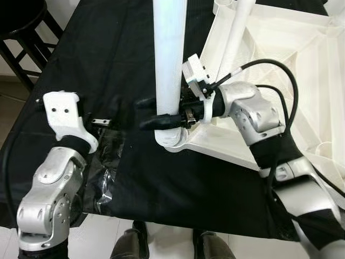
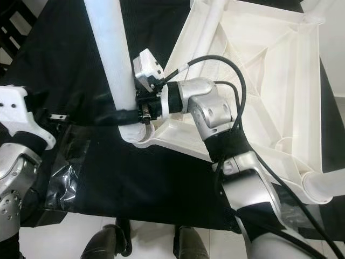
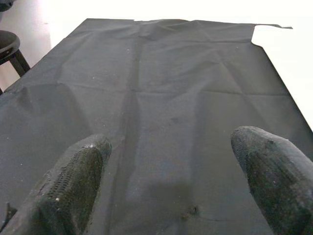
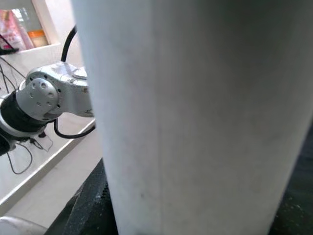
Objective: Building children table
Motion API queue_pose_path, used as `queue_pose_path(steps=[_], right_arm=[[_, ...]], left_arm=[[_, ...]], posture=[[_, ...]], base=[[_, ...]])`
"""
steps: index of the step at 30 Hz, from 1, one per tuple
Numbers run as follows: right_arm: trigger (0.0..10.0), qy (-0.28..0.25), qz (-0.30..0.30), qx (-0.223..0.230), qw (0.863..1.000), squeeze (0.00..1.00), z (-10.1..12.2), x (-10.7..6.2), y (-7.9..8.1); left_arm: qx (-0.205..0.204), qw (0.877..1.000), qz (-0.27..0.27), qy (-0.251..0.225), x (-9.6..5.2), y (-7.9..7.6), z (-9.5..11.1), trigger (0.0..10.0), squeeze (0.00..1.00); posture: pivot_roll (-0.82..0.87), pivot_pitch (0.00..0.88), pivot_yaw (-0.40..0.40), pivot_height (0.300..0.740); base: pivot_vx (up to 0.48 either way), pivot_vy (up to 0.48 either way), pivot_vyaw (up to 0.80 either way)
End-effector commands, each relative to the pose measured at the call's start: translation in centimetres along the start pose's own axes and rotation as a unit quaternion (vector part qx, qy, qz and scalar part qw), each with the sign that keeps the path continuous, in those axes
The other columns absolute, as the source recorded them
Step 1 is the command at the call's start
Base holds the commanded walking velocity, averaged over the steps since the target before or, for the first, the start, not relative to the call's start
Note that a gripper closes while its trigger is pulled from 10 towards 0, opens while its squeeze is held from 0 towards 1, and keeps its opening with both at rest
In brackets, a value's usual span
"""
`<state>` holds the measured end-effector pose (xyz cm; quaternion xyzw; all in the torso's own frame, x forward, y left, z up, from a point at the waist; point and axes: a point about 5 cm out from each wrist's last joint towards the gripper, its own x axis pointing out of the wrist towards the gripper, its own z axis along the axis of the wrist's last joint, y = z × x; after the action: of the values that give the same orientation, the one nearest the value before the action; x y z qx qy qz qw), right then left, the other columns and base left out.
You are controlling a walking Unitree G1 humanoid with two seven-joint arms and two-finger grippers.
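Note:
A white tubular table leg (image 1: pixel 170 54) stands upright in the corner socket of the upturned white plastic table top (image 1: pixel 280 48). The table top lies on a black cloth (image 1: pixel 118 54). My right gripper (image 1: pixel 153 113) is shut on the leg just above the socket, one black finger on each side of it. In the right wrist view the leg (image 4: pixel 195 117) stands right in front of the camera. A second white leg (image 1: pixel 237 32) rises from the table top further back. My left gripper (image 3: pixel 171 142) is open over bare cloth to the left of the leg, holding nothing.
A black stool (image 1: pixel 21 21) stands off the table's far left corner. Crumpled clear plastic (image 1: pixel 105 183) lies on the cloth by my left arm (image 1: pixel 54 183). The table's near edge runs just above my feet (image 1: pixel 129 243). Another leg (image 2: pixel 323 186) stands in the table top's near right corner.

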<state>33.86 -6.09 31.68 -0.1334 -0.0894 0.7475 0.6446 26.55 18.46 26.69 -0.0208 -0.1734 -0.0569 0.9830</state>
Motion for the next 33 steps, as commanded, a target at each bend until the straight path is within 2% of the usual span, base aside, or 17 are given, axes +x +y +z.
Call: queue_pose_path(steps=[1, 11, 15, 33], right_arm=[[10.0, 0.001, 0.018, 0.027, 0.999, 0.00, -0.8, 0.4, 0.2], [10.0, -0.011, 0.064, 0.071, 0.995, 0.00, -0.8, 0.0, -0.1], [10.0, 0.007, 0.063, 0.068, 0.996, 0.00, -0.9, -0.9, -0.6], [10.0, 0.039, 0.044, 0.060, 0.996, 0.00, -1.3, -1.4, -1.6]], left_arm=[[0.014, 1.000, 0.012, 0.005, -0.7, 0.5, 0.1, 10.0, 0.00], [0.023, 1.000, 0.020, 0.007, -1.0, 0.8, 0.3, 10.0, 0.00], [0.025, 0.999, 0.021, 0.008, -1.1, 0.9, 0.3, 10.0, 0.00], [0.024, 0.999, 0.021, 0.008, -1.2, 0.8, 0.4, 10.0, 0.00]], posture=[[0.02, 0.438, -0.006, 0.740], [0.04, 0.450, -0.011, 0.740], [0.04, 0.451, -0.013, 0.740], [0.04, 0.459, -0.016, 0.740]], base=[[0.000, 0.000, 0.00], [0.000, 0.000, 0.00], [0.000, 0.000, 0.00], [0.000, 0.000, 0.00]])
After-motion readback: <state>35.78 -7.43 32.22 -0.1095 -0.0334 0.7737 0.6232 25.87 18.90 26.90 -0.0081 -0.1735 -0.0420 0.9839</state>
